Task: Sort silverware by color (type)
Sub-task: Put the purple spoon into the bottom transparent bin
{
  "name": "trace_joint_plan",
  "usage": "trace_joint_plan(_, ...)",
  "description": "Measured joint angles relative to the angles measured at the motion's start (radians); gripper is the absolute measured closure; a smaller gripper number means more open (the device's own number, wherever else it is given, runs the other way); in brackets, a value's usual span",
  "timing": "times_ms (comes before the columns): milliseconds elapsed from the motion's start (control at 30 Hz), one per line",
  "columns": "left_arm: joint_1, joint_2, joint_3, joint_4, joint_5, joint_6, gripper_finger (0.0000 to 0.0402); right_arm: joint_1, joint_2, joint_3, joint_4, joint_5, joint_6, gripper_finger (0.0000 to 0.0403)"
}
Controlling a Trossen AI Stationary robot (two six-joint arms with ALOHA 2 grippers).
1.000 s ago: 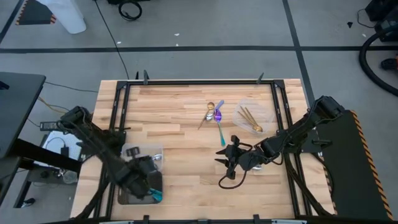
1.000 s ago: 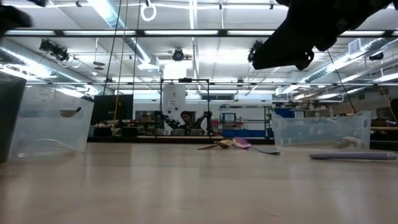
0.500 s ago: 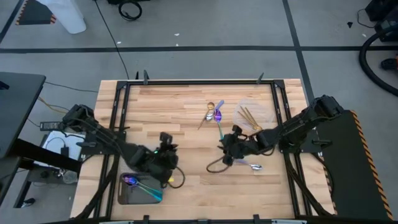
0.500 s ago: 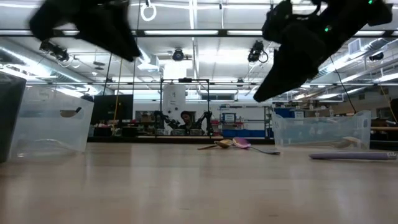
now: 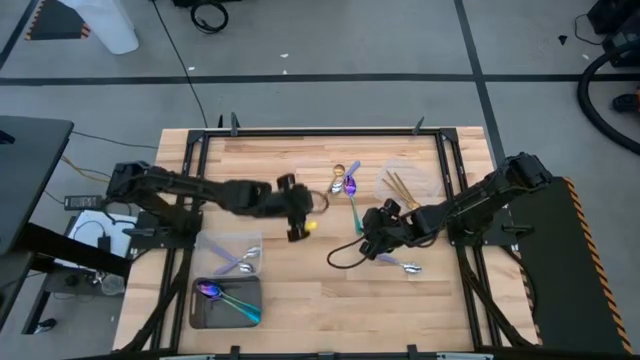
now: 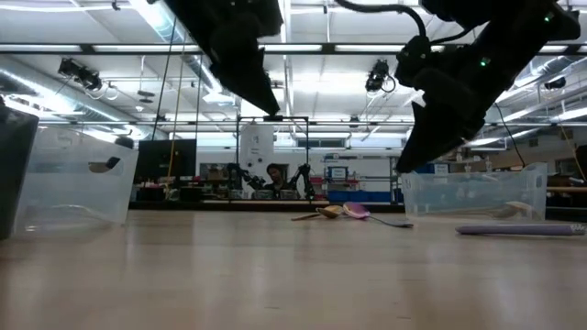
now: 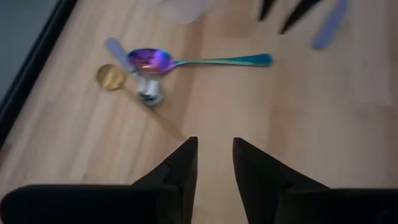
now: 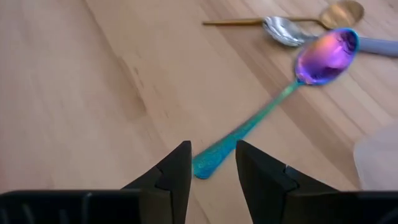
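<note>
Three pieces of silverware lie in a cluster on the table: a gold spoon, a silver spoon and an iridescent purple spoon with a teal handle. My right gripper is open above the table, its fingers either side of the teal handle's free end. My left gripper is open over bare wood, left of the cluster. A lavender-silver spoon lies flat under the right arm.
A clear tray with gold utensils stands right of the cluster. A second clear tray with silver pieces and a dark grey tray with iridescent spoons sit near the table's left near corner. A black frame rims the table.
My left gripper has swung from over the dark grey tray up and toward the far right, to the middle of the table beside the spoon cluster. My right gripper has shifted a little toward the far edge, to the teal handle's end. The silverware has not moved.
</note>
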Motion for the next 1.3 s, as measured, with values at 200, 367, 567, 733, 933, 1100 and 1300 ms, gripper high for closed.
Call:
trace_joint_plan(200, 0.114, 0.017, 0.001, 0.015, 0.018, 0.083, 0.0253, -0.073, 0.000, 0.000, -0.017, 0.001, -0.025, 0.0253)
trace_joint_plan(367, 0.193, 0.074, 0.000, 0.075, 0.153, 0.231, 0.0231, -0.174, 0.000, 0.000, -0.009, -0.065, -0.137, 0.0239)
trace_joint_plan(567, 0.278, 0.145, 0.000, 0.194, 0.249, 0.286, 0.0230, -0.243, 0.000, 0.006, -0.010, -0.154, -0.192, 0.0236)
trace_joint_plan(733, 0.299, 0.228, 0.000, 0.283, 0.260, 0.291, 0.0230, -0.211, 0.000, 0.006, 0.018, -0.139, -0.182, 0.0237)
trace_joint_plan(933, 0.249, 0.352, -0.002, 0.383, 0.207, 0.493, 0.0230, -0.141, 0.001, -0.001, 0.066, 0.033, -0.165, 0.0238)
trace_joint_plan(1100, 0.216, 0.404, 0.000, 0.481, 0.053, 0.685, 0.0230, -0.120, 0.001, -0.001, 0.071, 0.073, -0.132, 0.0238)
trace_joint_plan(1300, 0.231, 0.447, 0.000, 0.513, 0.051, 0.790, 0.0230, -0.108, 0.001, -0.001, 0.085, 0.073, -0.091, 0.0238)
